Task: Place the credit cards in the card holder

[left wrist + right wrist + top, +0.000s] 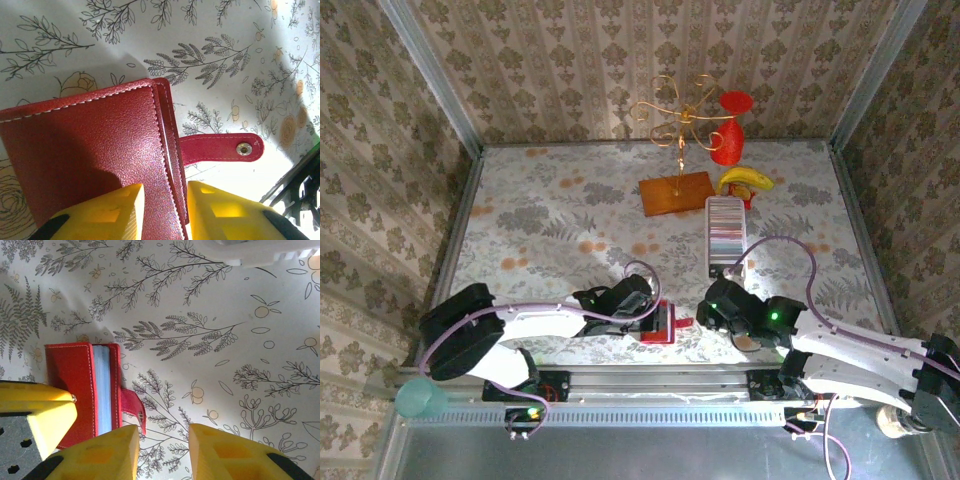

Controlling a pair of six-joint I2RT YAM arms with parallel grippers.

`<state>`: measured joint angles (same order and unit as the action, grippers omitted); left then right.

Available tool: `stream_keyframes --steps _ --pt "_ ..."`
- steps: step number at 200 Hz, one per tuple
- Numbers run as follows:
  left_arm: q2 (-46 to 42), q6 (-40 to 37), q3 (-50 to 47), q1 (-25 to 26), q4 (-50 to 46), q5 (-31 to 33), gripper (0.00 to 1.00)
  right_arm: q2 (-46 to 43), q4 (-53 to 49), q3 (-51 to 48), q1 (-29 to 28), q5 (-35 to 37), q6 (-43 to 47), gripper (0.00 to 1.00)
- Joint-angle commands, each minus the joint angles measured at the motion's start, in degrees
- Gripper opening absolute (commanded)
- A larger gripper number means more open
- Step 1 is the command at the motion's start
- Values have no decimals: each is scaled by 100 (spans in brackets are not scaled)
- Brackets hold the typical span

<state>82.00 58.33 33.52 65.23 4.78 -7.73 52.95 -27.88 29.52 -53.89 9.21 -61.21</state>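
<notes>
The red card holder [663, 325] lies near the front edge of the table, its snap tab [222, 148] sticking out to the right. My left gripper [165, 192] is closing on the card holder [90, 150], with the red cover edge between the yellow fingers [107, 212]. In the right wrist view the card holder [80, 385] is slightly parted and shows grey-blue pockets inside. My right gripper [164, 435] stands open just right of the tab, over bare cloth with nothing between its fingers. The credit cards [725, 225] stand in a row in the long white tray [718, 266], farther back.
An orange-brown base [677, 192] with a gold wire stand sits at the back centre. A red glass [732, 130] and a banana [745, 180] are behind the tray. A teal ball [418, 398] rests off the table at the front left.
</notes>
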Motion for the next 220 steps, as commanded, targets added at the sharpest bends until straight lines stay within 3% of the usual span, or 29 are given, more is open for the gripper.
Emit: stream_keyframes --steps 1,37,112,220 --pt "-137 25 -34 16 -124 77 25 182 515 -130 35 -438 69 32" --pt "-692 -1 -191 25 -393 280 20 585 1095 -95 45 -718 3 32" --pt "-1332 186 -610 43 -811 465 3 463 887 -146 53 -609 -1 33" --pt "-923 346 -640 89 -349 273 2 602 1003 -218 115 -727 39 34"
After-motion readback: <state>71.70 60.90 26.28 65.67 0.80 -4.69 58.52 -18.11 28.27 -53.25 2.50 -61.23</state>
